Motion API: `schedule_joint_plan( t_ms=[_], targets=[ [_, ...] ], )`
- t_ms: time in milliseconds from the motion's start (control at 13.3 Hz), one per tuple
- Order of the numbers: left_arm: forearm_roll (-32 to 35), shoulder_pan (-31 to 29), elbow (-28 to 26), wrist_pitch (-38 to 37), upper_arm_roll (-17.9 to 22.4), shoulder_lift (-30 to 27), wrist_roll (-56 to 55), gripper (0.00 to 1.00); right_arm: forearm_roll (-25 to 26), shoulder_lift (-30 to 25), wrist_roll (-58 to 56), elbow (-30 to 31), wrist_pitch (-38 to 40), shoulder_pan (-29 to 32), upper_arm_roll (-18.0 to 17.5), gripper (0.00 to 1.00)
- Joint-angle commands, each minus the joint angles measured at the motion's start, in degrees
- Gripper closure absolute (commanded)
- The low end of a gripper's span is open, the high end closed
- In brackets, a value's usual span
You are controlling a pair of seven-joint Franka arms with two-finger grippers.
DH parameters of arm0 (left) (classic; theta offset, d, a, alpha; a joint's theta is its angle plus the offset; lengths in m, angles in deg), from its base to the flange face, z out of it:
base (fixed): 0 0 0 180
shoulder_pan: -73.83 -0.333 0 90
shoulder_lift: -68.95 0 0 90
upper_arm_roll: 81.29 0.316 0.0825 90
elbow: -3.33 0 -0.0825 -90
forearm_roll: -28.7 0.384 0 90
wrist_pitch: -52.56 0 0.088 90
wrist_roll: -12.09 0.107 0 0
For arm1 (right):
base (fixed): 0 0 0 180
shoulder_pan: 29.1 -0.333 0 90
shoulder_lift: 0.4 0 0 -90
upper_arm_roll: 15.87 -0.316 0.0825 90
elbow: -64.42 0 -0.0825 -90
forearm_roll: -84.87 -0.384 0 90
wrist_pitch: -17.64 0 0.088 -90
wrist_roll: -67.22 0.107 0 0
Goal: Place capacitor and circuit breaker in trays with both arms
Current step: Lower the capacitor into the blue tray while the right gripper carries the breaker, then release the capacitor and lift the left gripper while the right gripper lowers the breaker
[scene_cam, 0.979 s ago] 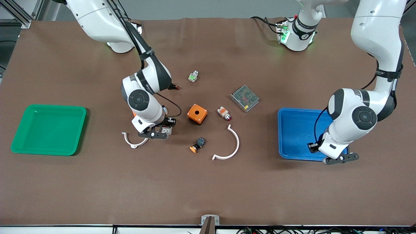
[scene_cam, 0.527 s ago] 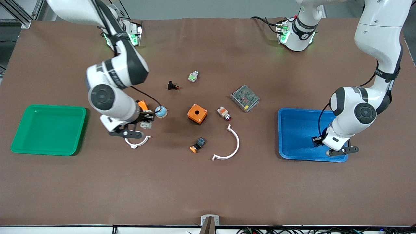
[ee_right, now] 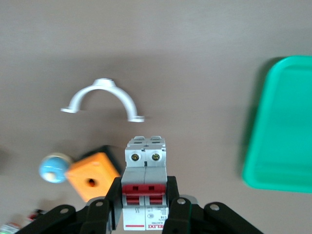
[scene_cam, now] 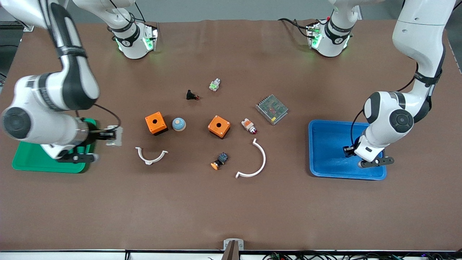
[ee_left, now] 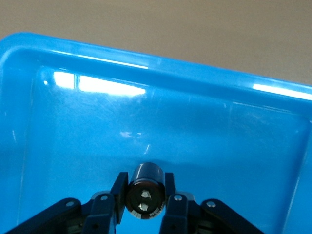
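The right gripper (scene_cam: 108, 135) is hanging above the table just beside the green tray (scene_cam: 25, 159), at that tray's edge facing the orange boxes. Its fingers (ee_right: 115, 192) are clamping the breaker (ee_right: 145, 187), a white block with red levers, which is sticking out past the fingertips. In the front view the breaker (scene_cam: 114, 136) looks smeared, so its exact tilt is hard to read. Seen from the right wrist, the tray (ee_right: 280, 126), a white clip (ee_right: 103, 97), an orange box (ee_right: 92, 176) and a blue dome (ee_right: 53, 167) are lying below the breaker.

The left gripper (scene_cam: 348, 151) is hovering over the blue tray (scene_cam: 325, 144), low inside it. Its fingers (ee_left: 118, 192) are pinching the capacitor (ee_left: 145, 195), a small dark cylinder with a pale end, held above the tray floor (ee_left: 97, 146).

On the table between the two trays, the orange box (scene_cam: 156, 123) nearest the green tray is standing just beside the blue dome (scene_cam: 178, 124), and the small white clip (scene_cam: 151, 156) is lying nearer the front camera than that box. A second orange box (scene_cam: 218, 126), a white-orange part (scene_cam: 248, 125), a large white clip (scene_cam: 254, 161) and a grey module (scene_cam: 271, 108) are lying toward the blue tray.
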Motion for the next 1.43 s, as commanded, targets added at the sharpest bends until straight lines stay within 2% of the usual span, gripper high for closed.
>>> schedule_joint_plan(
  t_ms=[0,151,226,377,452,678,979,1130,1356],
  targets=[
    [0.7,-0.6,-2.4,1.0,-0.9,-1.9,0.1,0.83,0.2,0.0,-7.2,-0.1,0.2,7.1,-1.2,0.92],
    [0.7,-0.6,-2.4,1.4,-1.0,-1.6,0.1,0.70,1.1,0.4,-8.4,-0.1,0.1,11.1,-1.1,0.92],
    [0.7,-0.5,-2.4,1.3,-1.0,-1.6,0.1,0.60,2.5,1.0,-8.6,-0.1,-0.5,12.4,-1.1,0.92],
    [0.7,-0.5,-2.2,1.3,-1.0,-1.8,0.1,0.13,7.4,1.8,-8.4,0.2,-2.2,13.9,-1.1,0.92],
    [0.7,-0.6,-2.0,1.2,-1.0,-2.4,-0.3,0.00,8.4,2.5,-8.4,0.3,-3.4,15.4,-1.1,0.92],
    [0.4,-0.5,-1.2,0.3,-1.1,-7.9,-0.8,0.00,8.6,5.7,-8.6,0.8,-8.8,20.1,-1.1,0.92],
    [0.3,-0.3,2.7,-9.5,-1.2,-16.6,0.2,0.00,12.6,9.8,-10.0,0.8,-12.9,23.7,-1.2,0.92],
    [-0.1,-0.3,8.8,-19.0,-2.0,-19.5,0.2,0.00,12.6,11.2,-10.0,0.8,-13.3,24.8,-1.2,0.92],
    [-2.5,-0.2,22.6,-38.1,-2.7,-20.0,0.2,0.00,12.5,13.0,-11.1,0.8,-15.4,25.4,-1.2,0.92]
  ],
)
